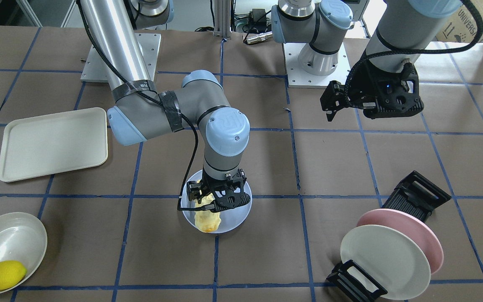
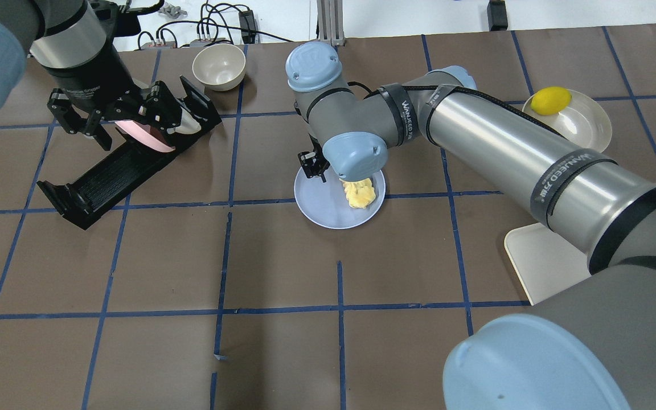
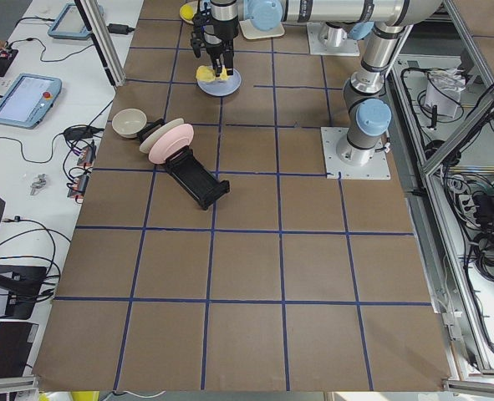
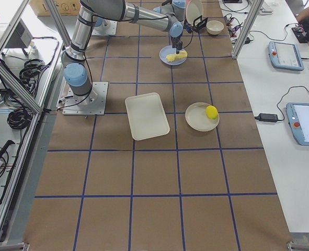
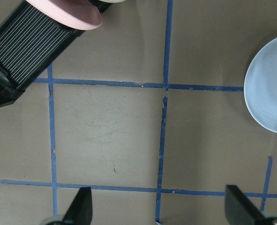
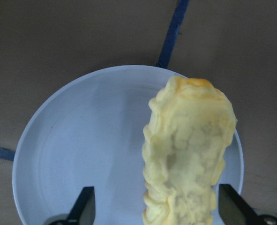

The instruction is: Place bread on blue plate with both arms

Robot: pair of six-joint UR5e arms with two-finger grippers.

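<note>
Bread between fingers: oblong golden-yellow loaf with a bumpy, ridged top (image 6: pixel 187 154) lies flat on the round pale lavender-blue plate (image 6: pixel 82 154), off to one side of it, with its browned end at the rim toward the operators' edge.
Plate spot: near the middle of the bench, well apart from every edge.
Right fingers: the black right fingers (image 6: pixel 86 208) are spread wide, one on each side of the loaf's width, not gripping it.
Long axis: it runs crosswise to the line between those fingers, so a straight lift should clear the loaf.
Left fingers: the black left fingers (image 5: pixel 82 206) are spread wide and empty, above bare bench beside the black plate rack (image 2: pixel 106 171), well apart from the loaf.
Nearer arm: the right arm, by far.
Room: open bench lies all around the plate.
</note>
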